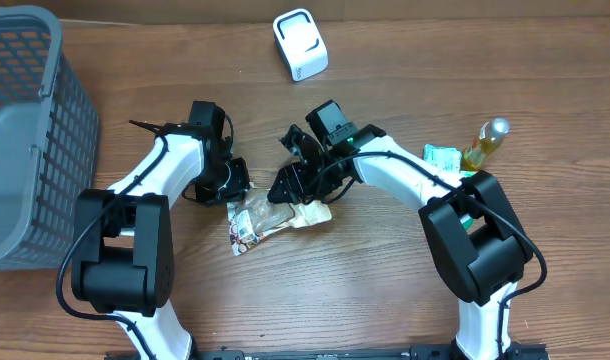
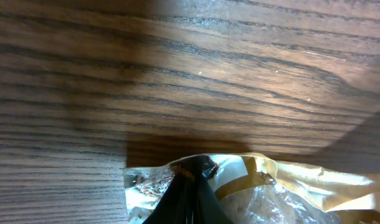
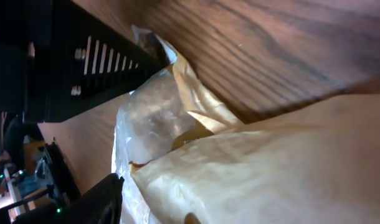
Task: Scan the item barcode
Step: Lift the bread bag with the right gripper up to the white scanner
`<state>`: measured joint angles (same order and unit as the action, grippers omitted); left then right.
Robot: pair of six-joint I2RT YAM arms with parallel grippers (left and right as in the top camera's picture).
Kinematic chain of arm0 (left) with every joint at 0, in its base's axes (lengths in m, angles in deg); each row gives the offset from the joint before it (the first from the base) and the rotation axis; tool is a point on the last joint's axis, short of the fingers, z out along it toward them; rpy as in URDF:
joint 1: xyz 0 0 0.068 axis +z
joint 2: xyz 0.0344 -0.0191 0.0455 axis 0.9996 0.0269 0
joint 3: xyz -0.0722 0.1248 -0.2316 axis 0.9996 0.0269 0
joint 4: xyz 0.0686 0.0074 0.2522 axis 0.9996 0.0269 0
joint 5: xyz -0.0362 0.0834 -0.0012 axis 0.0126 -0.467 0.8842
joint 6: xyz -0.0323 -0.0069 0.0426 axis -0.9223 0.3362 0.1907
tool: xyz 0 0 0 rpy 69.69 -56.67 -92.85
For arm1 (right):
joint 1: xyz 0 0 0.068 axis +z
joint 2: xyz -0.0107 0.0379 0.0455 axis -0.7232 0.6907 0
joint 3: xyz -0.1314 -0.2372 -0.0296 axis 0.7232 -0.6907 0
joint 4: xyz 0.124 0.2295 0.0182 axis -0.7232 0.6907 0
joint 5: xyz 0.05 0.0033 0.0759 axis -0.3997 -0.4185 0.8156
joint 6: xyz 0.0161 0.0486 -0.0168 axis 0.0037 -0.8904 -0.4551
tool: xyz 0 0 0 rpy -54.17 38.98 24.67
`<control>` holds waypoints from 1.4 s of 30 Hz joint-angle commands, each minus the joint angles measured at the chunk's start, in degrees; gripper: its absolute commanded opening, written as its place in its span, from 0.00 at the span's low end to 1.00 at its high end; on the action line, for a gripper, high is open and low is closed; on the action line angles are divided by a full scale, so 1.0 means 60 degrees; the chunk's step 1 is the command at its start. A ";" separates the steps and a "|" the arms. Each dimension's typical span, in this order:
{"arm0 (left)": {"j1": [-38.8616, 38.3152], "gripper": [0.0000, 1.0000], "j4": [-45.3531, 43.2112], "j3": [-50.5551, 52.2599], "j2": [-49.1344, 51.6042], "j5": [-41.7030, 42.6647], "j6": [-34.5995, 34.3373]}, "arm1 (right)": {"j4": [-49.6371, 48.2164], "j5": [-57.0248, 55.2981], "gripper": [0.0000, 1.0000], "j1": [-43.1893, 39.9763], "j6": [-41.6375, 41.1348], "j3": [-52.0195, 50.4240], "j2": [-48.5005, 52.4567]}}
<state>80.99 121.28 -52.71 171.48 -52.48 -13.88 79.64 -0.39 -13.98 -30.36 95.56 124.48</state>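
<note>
**Both arms securing packet, scan not yet done**

Clear-and-tan crinkly plastic snack packet (image 1: 270,217) is lying flat on the brown wood-grain table (image 1: 385,300), near centre, between the two arms. Left gripper (image 2: 199,169) is pinching the packet's left edge, jaws closed tight on the film. Right gripper (image 1: 297,188) is sitting over the packet's right end. In the right wrist view the packet is filling the frame right against the fingers, but the jaws are standing wide apart, so it is not gripping yet, just closing in. White boxy barcode scanner (image 1: 300,43) is standing at the far side of the table, well apart from the packet. Grey plastic mesh basket (image 1: 70,150) is sitting at the left edge, not involved.

Judged step: getting hold of the item at both ends, before any lift. Barcode is not showing in any view, possibly on the underside. Next move is calling for a firm hold at both ends, lifting the packet taut, turning it so the barcode is facing the scanner, then carrying it over. Thin film may be slipping, so a slow lift.
</note>
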 commanded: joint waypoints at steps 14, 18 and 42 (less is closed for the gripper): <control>0.0470 0.08 0.0211 -0.1129 -0.0973 0.0219 -0.0131 | -0.0131 0.0623 0.28 -0.0557 -0.0233 0.0025 -0.0113; 0.0911 0.19 0.0288 -0.1836 -0.1610 0.0153 -0.0124 | -0.0197 0.0619 0.23 -0.0838 0.0062 0.0091 -0.0295; 0.2240 1.00 -0.0310 -0.2758 -0.1923 -0.2317 -0.0131 | -0.2379 -0.4415 0.13 -0.1158 0.6681 0.4284 -0.0645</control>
<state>94.57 119.57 -68.34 160.31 -65.35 -14.97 68.10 -14.27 -20.73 -1.35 120.02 121.75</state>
